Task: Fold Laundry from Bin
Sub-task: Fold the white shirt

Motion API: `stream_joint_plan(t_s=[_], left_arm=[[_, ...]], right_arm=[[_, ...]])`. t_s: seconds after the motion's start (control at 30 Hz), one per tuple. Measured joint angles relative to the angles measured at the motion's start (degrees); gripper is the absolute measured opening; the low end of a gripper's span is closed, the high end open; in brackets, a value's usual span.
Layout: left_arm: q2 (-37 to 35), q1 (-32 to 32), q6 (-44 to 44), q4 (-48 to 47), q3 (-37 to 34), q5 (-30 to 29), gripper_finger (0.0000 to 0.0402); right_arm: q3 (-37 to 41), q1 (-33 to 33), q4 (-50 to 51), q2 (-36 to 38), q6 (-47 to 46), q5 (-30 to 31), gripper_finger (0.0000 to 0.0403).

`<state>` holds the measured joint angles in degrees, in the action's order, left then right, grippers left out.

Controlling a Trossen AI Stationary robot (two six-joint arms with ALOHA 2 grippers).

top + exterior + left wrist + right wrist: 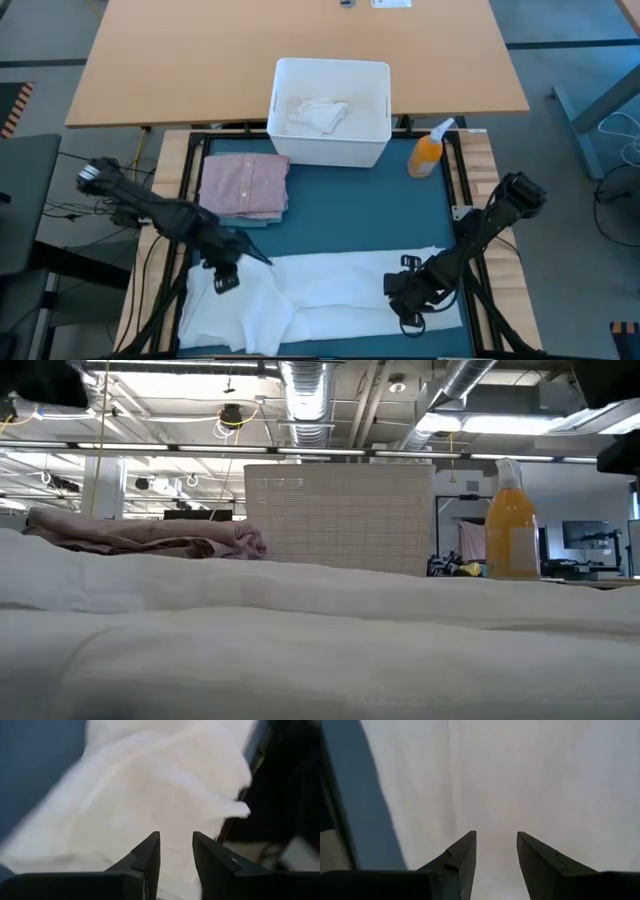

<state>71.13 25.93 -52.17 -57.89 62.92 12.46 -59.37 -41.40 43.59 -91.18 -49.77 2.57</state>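
Teal mat (360, 215): one bin (332, 112), two pincers (open), three garments.

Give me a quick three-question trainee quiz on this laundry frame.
1. True or false: the pink shirt lies folded on the blue mat, left of the orange bottle.
2. What is in the white bin? A) jeans B) a crumpled white cloth C) nothing
3. Over what do both tools hang, and are their fingers apart?

Key
1. True.
2. B: a white cloth lies bunched inside.
3. Over the long white cloth spread along the mat's near edge; the left tool is at its left end, the right tool at its right end, both with fingers apart and nothing between them.
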Motion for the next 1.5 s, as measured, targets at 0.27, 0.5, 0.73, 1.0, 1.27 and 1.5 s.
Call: stream_joint_plan(t_s=[0.27, 0.5, 0.73, 1.0, 1.27, 1.5], left_arm=[[-21.56, 0.05, -41.36, 9.83, -27.68, -4.87, 0.0096], [-30.97, 0.44, -45.05, 8.98, -33.44, -15.5, 0.0096], [-31.89, 0.48, -43.9, 2.7, -31.02, -14.63, 0.0096], [-29.88, 0.48, -41.2, 1.48, -31.12, -13.24, 0.0096], [-22.11, 0.46, -38.49, 1.23, -31.33, -14.24, 0.0096], [-17.14, 0.46, -37.5, 1.16, -31.33, -14.26, 0.0096]], right_arm=[[2.99, 1.98, -5.26, 0.02, 5.92, 0.69, 0.0166], [2.99, 3.82, -5.53, 0.04, 9.62, 0.0, 0.0158], [2.99, 5.3, -5.09, 0.04, 12.28, -2.89, 0.0157], [2.99, 7.19, -5.09, 0.04, 12.93, -2.94, 0.0157], [2.99, 7.16, -5.12, 0.04, 13.67, -4.28, 0.0156], [2.99, 6.63, -5.02, 0.04, 11.89, -4.36, 0.0156]])
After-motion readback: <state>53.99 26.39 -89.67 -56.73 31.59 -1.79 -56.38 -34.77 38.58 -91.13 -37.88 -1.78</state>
